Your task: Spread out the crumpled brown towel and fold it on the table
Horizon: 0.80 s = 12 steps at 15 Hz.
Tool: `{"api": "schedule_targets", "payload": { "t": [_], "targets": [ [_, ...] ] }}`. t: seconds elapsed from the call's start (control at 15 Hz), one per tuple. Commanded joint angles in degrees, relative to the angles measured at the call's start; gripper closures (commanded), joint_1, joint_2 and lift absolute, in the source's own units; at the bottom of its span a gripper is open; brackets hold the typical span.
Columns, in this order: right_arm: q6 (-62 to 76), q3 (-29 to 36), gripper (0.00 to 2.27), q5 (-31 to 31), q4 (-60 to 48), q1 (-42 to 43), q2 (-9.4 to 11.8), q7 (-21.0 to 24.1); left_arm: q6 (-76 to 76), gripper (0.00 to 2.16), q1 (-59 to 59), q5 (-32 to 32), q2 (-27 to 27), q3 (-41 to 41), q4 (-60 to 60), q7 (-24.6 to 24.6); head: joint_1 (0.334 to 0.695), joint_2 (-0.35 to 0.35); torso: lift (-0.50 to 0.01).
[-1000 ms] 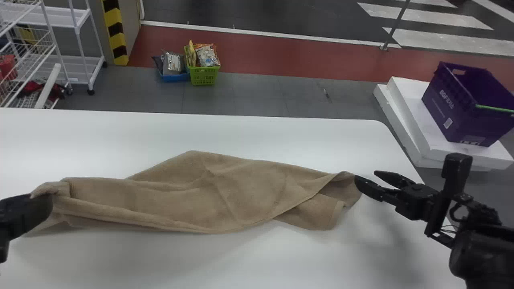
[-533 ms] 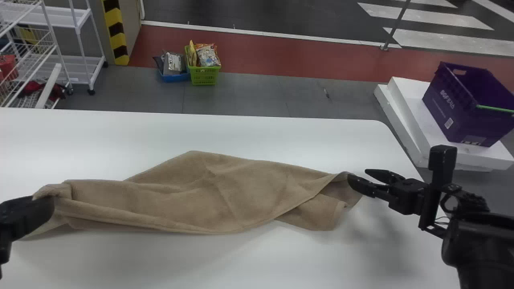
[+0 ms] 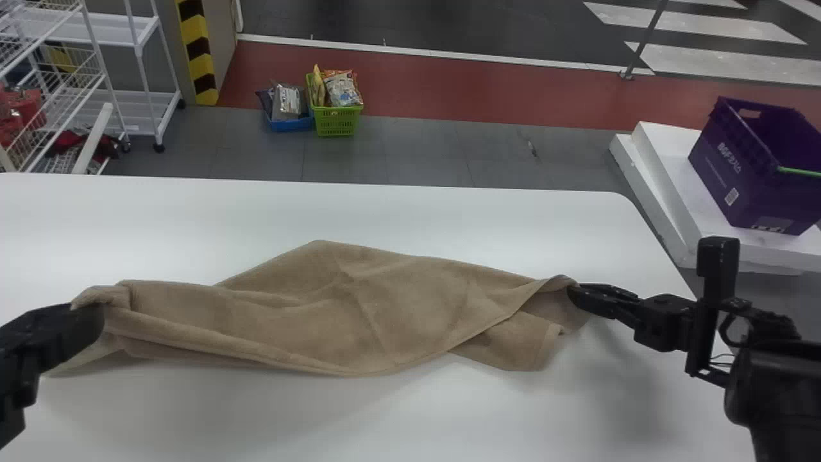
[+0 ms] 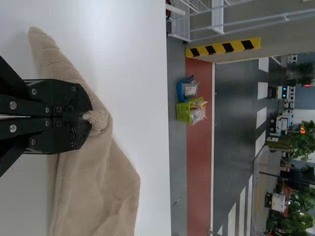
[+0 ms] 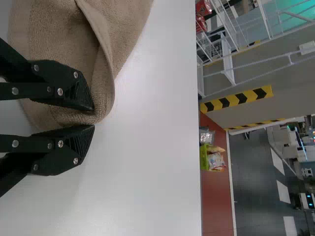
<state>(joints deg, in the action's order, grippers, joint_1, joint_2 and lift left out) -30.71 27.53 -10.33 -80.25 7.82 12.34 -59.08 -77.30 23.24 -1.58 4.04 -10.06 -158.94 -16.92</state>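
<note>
Right claw, head view: you have just brought the right claw from wide to narrow at the towel's right end; half a second ago its fingers stood well apart. That looks like the start of the second grip you need for spreading.
Towel, head view: your brown towel lies across the counter, bunched at the left end, with a flap turned at the right. Its shape is nearly as before; towel and background alike sit a little further right in view, so the camera has probably shifted.
Left claw, head view: your left claw is at the bunched end.
Left claw, left wrist view: it holds a pinched tuft of towel, fingers together.
Right claw, right wrist view: a narrow gap remains, with towel edge between the fingers. Finish closing and check the grip before you pull, or the edge could slip.
</note>
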Motion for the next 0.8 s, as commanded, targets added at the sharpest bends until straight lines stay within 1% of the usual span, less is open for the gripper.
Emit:
{"api": "schedule_targets", "payload": {
  "t": [0.0, 0.13, 0.27, 0.33, 0.47, 0.53, 0.73],
  "targets": [
    [0.17, 0.42, 1.69, 0.14, -0.17, -0.17, 0.14, -0.33, 0.0, 1.2, -0.48, 0.09, 0.0, -0.05, 0.12, 0.04, 0.695, -0.183, -0.127],
    [0.34, 1.12, 1.69, 0.75, -2.37, -1.14, -0.21, -0.24, -0.18, 1.2, -0.48, 0.09, 0.0, -0.13, 0.12, 0.22, 0.695, -0.185, -0.127],
    [-0.71, 2.18, 1.69, 1.46, -8.34, -3.07, -1.27, -0.16, -0.35, 1.2, -0.48, 0.0, 0.0, -0.49, 0.04, 0.22, 0.695, -0.187, -0.127],
    [-2.65, 3.06, 1.69, 1.63, -12.12, -3.6, -1.88, -0.16, -0.7, 1.2, -0.92, 0.0, 0.0, -0.75, -0.05, 0.39, 0.695, -0.186, -0.127],
    [-5.11, 4.99, 1.69, 1.72, -19.86, -4.13, -3.82, 0.46, -2.29, 1.2, -1.97, -0.97, -0.26, -2.07, -0.31, 0.3, 0.695, -0.185, -0.127],
    [-5.99, 6.05, 1.69, 1.63, -23.2, -4.3, -4.25, 0.9, -3.87, 1.2, -2.94, -1.23, -0.61, -2.77, -0.4, 0.22, 0.695, -0.184, -0.127],
    [-9.15, 6.84, 1.69, -0.12, -29.79, -4.04, -4.08, 0.9, -11.6, 1.2, -6.19, -3.34, -1.23, -5.58, -2.07, -0.57, 0.695, -0.188, -0.127]
  ]
}}
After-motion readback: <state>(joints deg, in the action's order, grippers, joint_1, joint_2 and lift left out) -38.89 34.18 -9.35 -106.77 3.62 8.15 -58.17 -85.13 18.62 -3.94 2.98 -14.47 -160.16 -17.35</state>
